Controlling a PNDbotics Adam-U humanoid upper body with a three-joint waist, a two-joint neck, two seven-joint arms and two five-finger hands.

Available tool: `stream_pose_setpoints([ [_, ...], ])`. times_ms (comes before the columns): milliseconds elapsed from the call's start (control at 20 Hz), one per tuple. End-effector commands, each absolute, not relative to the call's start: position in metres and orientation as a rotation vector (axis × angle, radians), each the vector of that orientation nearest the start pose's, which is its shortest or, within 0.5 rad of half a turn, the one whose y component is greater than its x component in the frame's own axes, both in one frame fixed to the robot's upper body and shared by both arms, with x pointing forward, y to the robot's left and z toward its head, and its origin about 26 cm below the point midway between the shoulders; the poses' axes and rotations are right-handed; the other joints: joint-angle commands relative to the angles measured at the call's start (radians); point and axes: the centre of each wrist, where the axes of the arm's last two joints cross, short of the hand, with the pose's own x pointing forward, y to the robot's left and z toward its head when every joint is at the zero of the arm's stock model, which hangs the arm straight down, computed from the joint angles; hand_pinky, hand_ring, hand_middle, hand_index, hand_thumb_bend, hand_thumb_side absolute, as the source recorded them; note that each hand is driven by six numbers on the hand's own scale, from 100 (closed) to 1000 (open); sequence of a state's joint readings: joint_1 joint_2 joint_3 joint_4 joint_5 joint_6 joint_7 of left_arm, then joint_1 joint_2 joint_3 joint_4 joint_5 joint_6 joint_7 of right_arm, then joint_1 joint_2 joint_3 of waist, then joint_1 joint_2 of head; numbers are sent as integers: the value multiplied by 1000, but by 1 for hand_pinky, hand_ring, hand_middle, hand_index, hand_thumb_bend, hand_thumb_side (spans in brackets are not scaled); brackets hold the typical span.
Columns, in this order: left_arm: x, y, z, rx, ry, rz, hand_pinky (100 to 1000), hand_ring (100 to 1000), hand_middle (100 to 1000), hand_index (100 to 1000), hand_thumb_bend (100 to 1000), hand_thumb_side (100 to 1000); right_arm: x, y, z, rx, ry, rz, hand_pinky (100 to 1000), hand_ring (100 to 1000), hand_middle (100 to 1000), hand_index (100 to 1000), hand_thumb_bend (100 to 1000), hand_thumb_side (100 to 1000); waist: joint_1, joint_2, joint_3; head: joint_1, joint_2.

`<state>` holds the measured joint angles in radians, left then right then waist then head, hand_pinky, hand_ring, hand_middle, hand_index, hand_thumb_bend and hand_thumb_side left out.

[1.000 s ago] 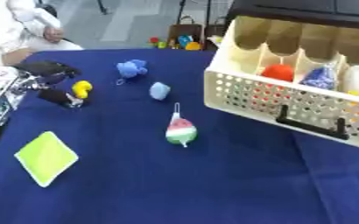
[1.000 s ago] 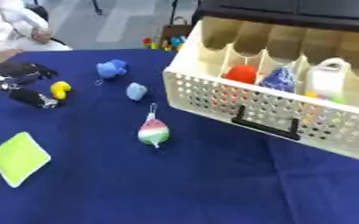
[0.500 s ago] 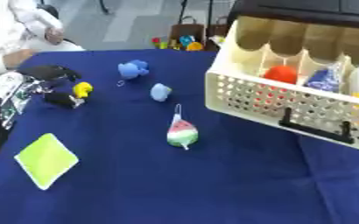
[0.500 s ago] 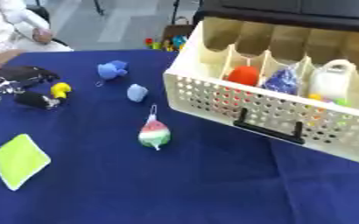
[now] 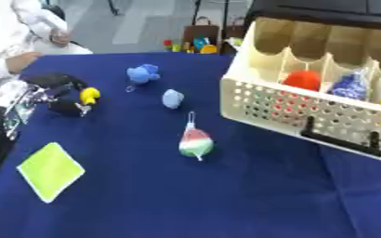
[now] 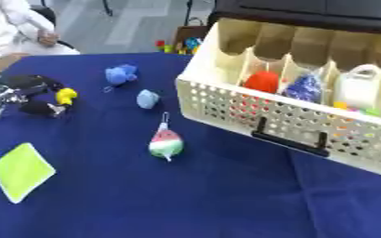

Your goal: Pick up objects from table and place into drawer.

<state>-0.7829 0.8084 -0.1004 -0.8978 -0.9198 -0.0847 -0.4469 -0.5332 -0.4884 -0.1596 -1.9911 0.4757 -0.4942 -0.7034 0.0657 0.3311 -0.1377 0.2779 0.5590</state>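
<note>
the robot's left hand [image 5: 57, 95], black with silver joints, sits at the left edge of the frame on the dark blue cloth-covered table [image 5: 226, 195]. its dark fingers stand open by a small yellow rounded object [image 5: 89, 95], which shows just at their right side. the right hand appears in neither view.

a cream perforated plastic drawer [image 6: 307, 116] with a black bar handle [image 6: 290, 138] fills the upper right, divided by upright cream partitions. inside it lie a red rounded item [image 6: 263, 81], a blue-and-white speckled item [image 6: 304, 87] and a white plastic jug with a loop handle [image 6: 359, 88], each in its own compartment.

on the cloth, near the centre, lies a soft watermelon-patterned pouch, pink, white and green, with a thin cord [image 5: 195, 142]. above it, a small pale blue rounded soft piece [image 5: 173, 98]. further toward the upper left, a brighter blue plush shape [image 5: 142, 73]. in the lower left lies a flat lime-green square sheet [image 5: 50, 170], turned diamond-wise.
</note>
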Motion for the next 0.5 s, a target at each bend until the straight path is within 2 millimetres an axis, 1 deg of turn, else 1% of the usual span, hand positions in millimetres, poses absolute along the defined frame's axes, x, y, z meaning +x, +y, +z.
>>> stream_pose_setpoints([
  [50,421,459,228,1153,-909,-1272,627,838,826,961,216,763,301,-297,306,850,2770,98,570,598,586,728,100,885,-1,-15,-3,5,-17],
  [300,422,460,226,1148,-913,-1246,623,834,818,954,200,767,301,-296,307,851,2767,100,572,597,582,728,100,885,-2,-6,-7,9,-28],
  [500,423,460,225,1149,-918,-1230,613,821,791,925,167,741,301,-296,306,853,2767,102,573,597,581,728,100,885,-4,-2,-8,15,-33],
])
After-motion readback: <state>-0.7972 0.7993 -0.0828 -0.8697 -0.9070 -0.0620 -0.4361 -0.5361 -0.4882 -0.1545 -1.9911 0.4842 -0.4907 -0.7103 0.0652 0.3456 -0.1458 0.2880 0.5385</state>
